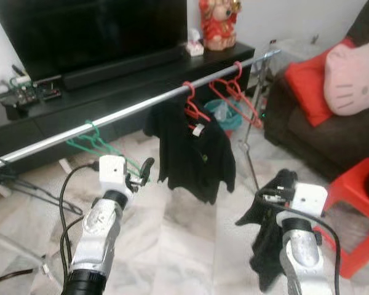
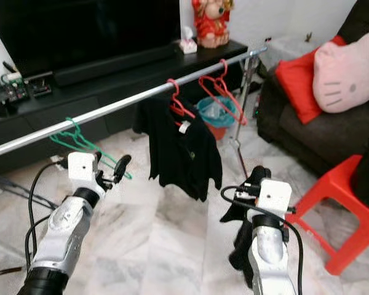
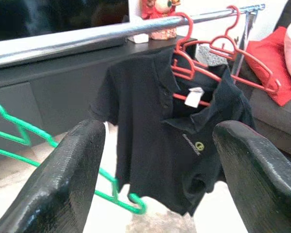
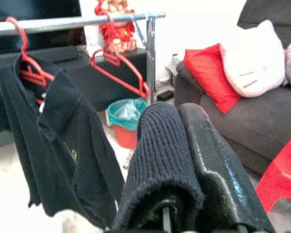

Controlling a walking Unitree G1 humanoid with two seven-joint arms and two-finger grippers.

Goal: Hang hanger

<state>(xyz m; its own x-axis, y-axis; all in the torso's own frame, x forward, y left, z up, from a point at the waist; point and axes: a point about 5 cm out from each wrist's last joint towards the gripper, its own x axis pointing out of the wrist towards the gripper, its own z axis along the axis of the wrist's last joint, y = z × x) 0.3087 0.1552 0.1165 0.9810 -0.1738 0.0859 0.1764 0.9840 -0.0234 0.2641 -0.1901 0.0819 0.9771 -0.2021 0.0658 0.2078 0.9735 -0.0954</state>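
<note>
Rail (image 1: 135, 110) | green hanger (image 1: 95, 142) hooked on it, bare (so is one red hanger (image 1: 237, 95)) | your left gripper (image 1: 138, 175) wide open, empty, just beside green hanger | right gripper (image 4: 184, 160) clamps black garment (image 1: 267, 236), unhung | judgement: early stage, dressing and hanging remain

No text, brand or number can be read. The black polo shirt (image 3: 184, 145) hanging from the rail (image 3: 87, 39) bears a small yellow-green round logo (image 3: 198, 145) with a line of lettering beside it, too small to make out; its white neck tag (image 3: 195, 91) shows no legible print.
</note>
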